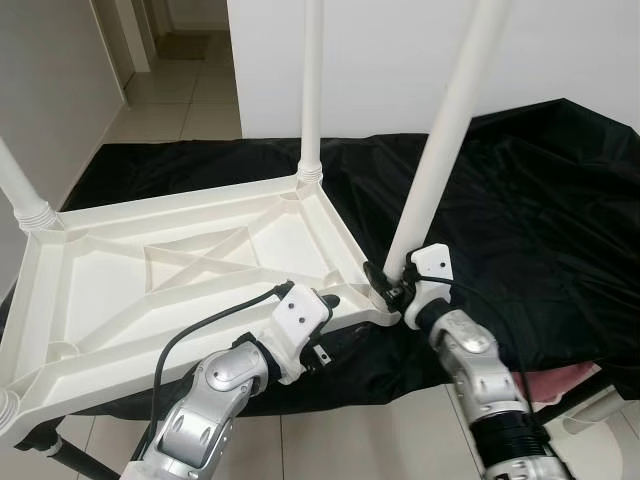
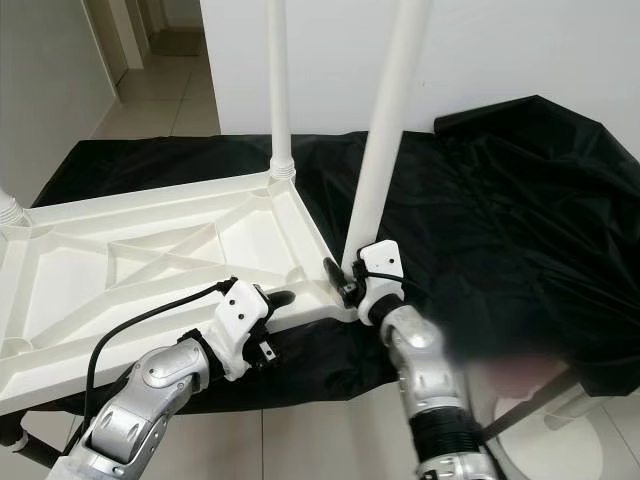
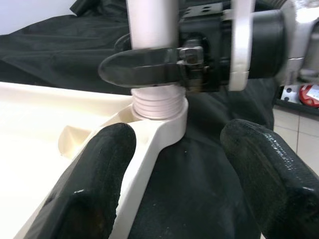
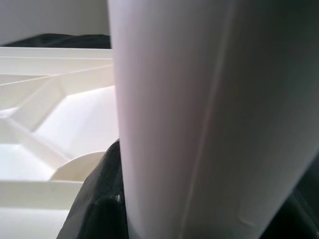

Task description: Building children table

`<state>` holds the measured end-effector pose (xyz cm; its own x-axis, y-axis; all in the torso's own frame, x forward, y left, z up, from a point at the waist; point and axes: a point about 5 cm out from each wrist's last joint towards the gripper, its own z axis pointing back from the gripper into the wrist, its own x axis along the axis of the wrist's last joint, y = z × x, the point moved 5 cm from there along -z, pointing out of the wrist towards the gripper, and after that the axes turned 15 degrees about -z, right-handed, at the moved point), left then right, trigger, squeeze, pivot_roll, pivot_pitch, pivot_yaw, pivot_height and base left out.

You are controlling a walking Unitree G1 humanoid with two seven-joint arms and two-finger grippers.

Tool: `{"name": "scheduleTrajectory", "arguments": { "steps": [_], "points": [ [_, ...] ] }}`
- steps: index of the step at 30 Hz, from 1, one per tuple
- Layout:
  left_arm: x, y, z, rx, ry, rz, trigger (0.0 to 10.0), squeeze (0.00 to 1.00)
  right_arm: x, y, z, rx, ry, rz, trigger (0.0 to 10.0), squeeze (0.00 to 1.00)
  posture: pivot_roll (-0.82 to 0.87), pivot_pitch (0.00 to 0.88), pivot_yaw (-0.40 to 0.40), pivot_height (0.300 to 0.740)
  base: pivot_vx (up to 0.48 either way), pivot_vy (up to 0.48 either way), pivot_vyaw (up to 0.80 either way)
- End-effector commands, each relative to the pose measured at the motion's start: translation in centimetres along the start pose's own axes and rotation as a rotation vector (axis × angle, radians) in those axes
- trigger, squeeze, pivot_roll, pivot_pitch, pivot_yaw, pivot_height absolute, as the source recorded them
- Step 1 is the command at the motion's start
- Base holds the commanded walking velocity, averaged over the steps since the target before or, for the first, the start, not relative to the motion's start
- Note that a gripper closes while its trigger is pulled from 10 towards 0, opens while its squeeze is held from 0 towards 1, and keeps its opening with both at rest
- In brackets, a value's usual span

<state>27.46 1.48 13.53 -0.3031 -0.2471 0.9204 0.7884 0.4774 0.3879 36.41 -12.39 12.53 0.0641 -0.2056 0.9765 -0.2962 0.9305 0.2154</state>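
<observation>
Upturned white tabletop (image 1: 190, 270) lying underside-up on black sheet (image 1: 540, 200), over a low bench. Step in hand, by the look of it: fitting the leg (image 1: 440, 150) at the near-right corner socket (image 3: 159, 107). Right gripper (image 1: 392, 285) with jaws pinching that leg just above its threaded base. Leg leaning, not plumb like the far-right one (image 1: 311, 90). Left gripper (image 3: 174, 164) with jaws spread, straddling the near rim beside that same corner, one finger (image 3: 94, 174) inside the rim, the other outside over the sheet; looks like steadying, no grip seen.

Next move, as a judgement: straighten leg, then turn it down into the socket while holding tabletop still; cannot tell how far threads are seated.

Count: one tabletop; three legs standing (far-right, near-right, far-left (image 1: 25, 195)); at near-left corner a ribbed stub (image 1: 8, 405) at frame edge, maybe a fourth, cannot tell. Two grippers. One sheet. Tiled floor (image 1: 180, 100) beyond.
</observation>
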Motion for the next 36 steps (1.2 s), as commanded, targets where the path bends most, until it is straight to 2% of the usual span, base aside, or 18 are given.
{"name": "scheduleTrajectory", "arguments": {
  "steps": [1,8,11,16,18,21,22,25,26,27,28,29,30,31,35,36],
  "points": [
    [-0.5,0.2,-0.1,0.035,0.027,0.006,10.0,0.0,-3.1,-1.8,1.1,-0.161,0.106,-0.031,10.0,0.0,0.01,0.001,-0.011,0.74,0.0,0.0,0.0],
    [-0.6,0.3,-0.1,0.042,0.028,0.009,10.0,0.0,-3.5,-0.8,1.5,-0.252,0.072,-0.072,10.0,0.0,0.01,0.0,-0.014,0.74,0.0,0.0,0.0],
    [-0.6,0.6,-0.1,0.054,0.03,0.007,10.0,0.0,-3.3,0.0,1.5,-0.334,0.024,-0.166,10.0,0.0,0.02,0.0,-0.016,0.74,0.0,0.0,0.0],
    [-0.7,0.8,-0.1,0.061,0.033,0.004,10.0,0.0,-2.0,1.3,1.1,-0.333,-0.043,-0.231,10.0,0.0,0.01,0.0,-0.015,0.74,0.0,0.0,0.0],
    [-0.6,0.9,-0.1,0.062,0.031,-0.001,10.0,0.0,-1.4,2.1,1.0,-0.288,-0.064,-0.225,10.0,0.0,0.01,0.0,-0.012,0.74,0.0,0.0,0.0],
    [-0.6,0.9,-0.1,0.061,0.031,-0.003,10.0,0.0,-1.3,2.3,1.0,-0.276,-0.069,-0.218,10.0,0.0,0.01,0.0,-0.012,0.74,0.0,0.0,0.0],
    [-0.7,1.1,-0.1,0.066,0.033,-0.002,10.0,0.0,-0.8,2.3,1.2,-0.254,-0.093,-0.237,10.0,1.0,0.01,0.0,-0.012,0.74,0.0,0.0,0.0],
    [-0.8,1.3,-0.1,0.069,0.035,-0.004,10.0,0.0,-0.2,2.0,1.3,-0.241,-0.12,-0.252,10.0,1.0,0.01,0.0,-0.011,0.74,0.0,0.0,0.0],
    [-0.7,1.5,-0.2,0.071,0.035,-0.01,10.0,0.0,0.5,2.1,1.3,-0.188,-0.146,-0.252,10.0,1.0,0.01,0.0,-0.01,0.74,0.0,0.0,0.0],
    [-0.7,1.5,-0.2,0.071,0.035,-0.01,10.0,0.0,0.5,2.1,1.3,-0.188,-0.146,-0.252,10.0,1.0,0.01,0.0,-0.01,0.74,0.0,0.0,0.0],
    [-0.7,1.7,-0.2,0.073,0.035,-0.013,10.0,0.0,1.1,2.1,1.3,-0.124,-0.155,-0.242,10.0,1.0,0.01,0.0,-0.007,0.74,0.0,0.0,0.0],
    [-0.7,1.7,-0.2,0.073,0.035,-0.013,10.0,0.0,1.1,2.1,1.3,-0.124,-0.155,-0.242,10.0,1.0,0.01,0.0,-0.007,0.74,0.0,0.0,0.0],
    [-0.7,1.8,-0.2,0.074,0.035,-0.015,10.0,0.0,1.3,2.2,1.2,-0.084,-0.156,-0.232,10.0,0.29,0.01,0.0,-0.006,0.74,0.0,0.0,0.0],
    [-0.7,1.8,-0.1,0.074,0.036,-0.016,10.0,0.0,1.4,2.0,1.4,-0.039,-0.151,-0.222,10.0,0.0,0.01,0.0,-0.006,0.74,0.0,0.0,0.0],
    [-0.8,1.8,0.1,0.073,0.041,-0.02,10.0,0.0,1.1,1.4,1.7,0.057,-0.103,-0.183,10.0,0.0,0.01,0.0,-0.007,0.74,0.0,0.0,0.0],
    [-0.9,1.7,0.1,0.073,0.042,-0.019,10.0,0.0,1.0,1.4,1.8,0.124,-0.079,-0.143,10.0,0.0,0.01,0.0,-0.009,0.74,0.0,0.0,0.0]
  ]
}}
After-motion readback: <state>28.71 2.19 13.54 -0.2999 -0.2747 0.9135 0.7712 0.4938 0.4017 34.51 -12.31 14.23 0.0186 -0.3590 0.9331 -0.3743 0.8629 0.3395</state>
